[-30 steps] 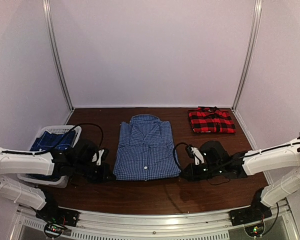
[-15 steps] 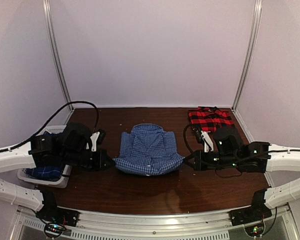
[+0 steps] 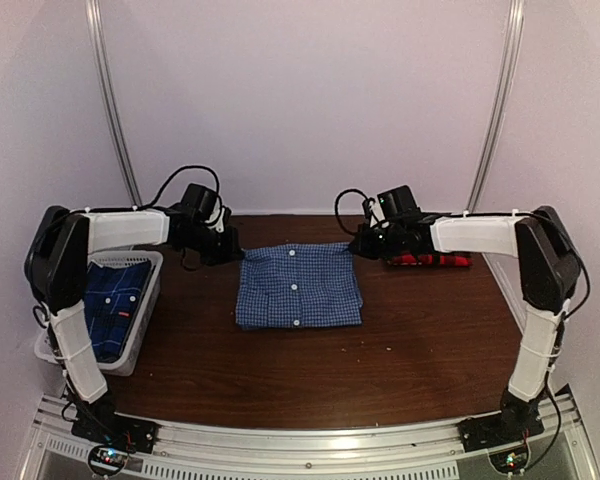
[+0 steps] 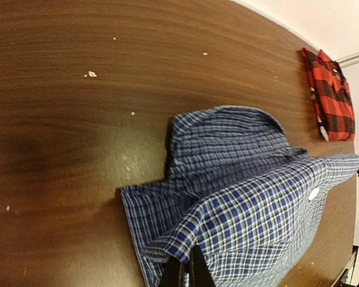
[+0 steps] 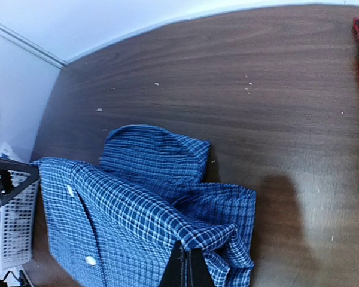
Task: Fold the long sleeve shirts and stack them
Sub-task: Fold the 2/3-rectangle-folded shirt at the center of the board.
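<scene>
Open tabletop [image 3: 380, 370] lies nearward of the gingham shirt [image 3: 298, 288]. The left arm [image 3: 130, 228] and right arm [image 3: 475, 233] bar its 2 far corners; the basket [image 3: 148, 300] blocks the left edge, the red plaid shirt [image 3: 440, 261] the far right.

Matt gingham cloth shirt [image 3: 298, 285], glossy dark wood table [image 3: 380, 370], white plastic basket [image 3: 148, 310]

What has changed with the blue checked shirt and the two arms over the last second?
Both arms swung from the shirt's near corners to the far side of the table. The left claw and right claw, shut on the hem of the blue gingham shirt, carried it up and over toward the collar, folding the shirt in half. The red plaid shirt and the basket holding the dark blue shirt stayed put.
</scene>
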`<state>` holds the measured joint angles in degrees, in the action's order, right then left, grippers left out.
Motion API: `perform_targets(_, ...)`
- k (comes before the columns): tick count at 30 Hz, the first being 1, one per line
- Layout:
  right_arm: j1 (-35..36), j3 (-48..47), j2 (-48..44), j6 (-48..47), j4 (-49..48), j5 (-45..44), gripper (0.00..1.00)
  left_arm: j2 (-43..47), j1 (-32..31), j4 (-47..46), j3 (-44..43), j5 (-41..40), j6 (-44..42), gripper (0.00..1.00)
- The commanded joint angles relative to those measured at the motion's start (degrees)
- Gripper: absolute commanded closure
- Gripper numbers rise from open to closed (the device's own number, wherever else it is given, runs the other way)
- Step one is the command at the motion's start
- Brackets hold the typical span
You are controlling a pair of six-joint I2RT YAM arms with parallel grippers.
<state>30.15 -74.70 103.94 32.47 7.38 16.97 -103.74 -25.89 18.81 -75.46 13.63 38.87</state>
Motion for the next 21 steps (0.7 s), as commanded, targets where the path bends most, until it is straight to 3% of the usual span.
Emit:
perform_targets(1, -3.4, -7.7, 13.3, -1.8, -1.1, 4.8, 1.0, -10.7, 2.0, -4.0, -8.5, 5.3, -4.1, 1.0)
perform_targets(6, -4.5, -10.9, 18.2, -1.2, -1.0, 6.6, 1.0, -15.6, 2.2, -4.5, -12.3, 6.7, -3.6, 1.0)
perform_targets(18, -5.3, -8.7, 14.1, -1.9, -1.0, 3.7, 1.0, -13.7, 3.3, -4.0, -12.5, 0.1, -2.5, 1.0)
perform_targets(21, -5.5, -10.4, 13.4, -2.6, 1.0, 2.7, 0.93, -13.4, 4.2, -3.7, -13.0, 0.0, -2.6, 0.98)
